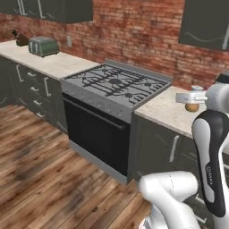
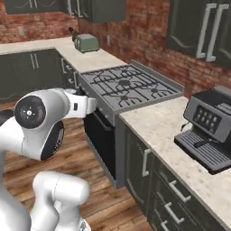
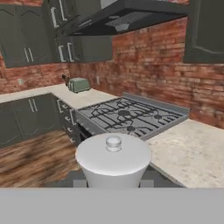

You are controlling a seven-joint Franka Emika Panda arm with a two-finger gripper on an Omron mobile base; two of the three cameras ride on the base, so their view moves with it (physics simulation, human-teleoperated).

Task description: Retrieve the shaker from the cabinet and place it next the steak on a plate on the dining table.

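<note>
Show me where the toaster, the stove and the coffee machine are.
toaster (image 1: 43, 45), left base view, its front side.
stove (image 2: 126, 85), right base view, the burner grates.
coffee machine (image 2: 208, 121), right base view, its front panel.

- Brick wall (image 1: 143, 31): rough red, matt.
- Floor (image 1: 36, 170): brown wood planks, slight sheen.
- Stove (image 1: 117, 82): grey metal, dark grates.
- Counter (image 2: 158, 124): pale speckled stone.
- Toaster (image 1: 43, 45), upper left: smooth green, glossy.
- Shaker (image 3: 113, 159): pale smooth top.

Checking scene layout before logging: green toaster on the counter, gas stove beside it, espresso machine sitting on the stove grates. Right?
One error: the espresso machine sits on the stone counter past the stove, not on its grates, as the right base view shows. The toaster is on the counter as you said.
</note>
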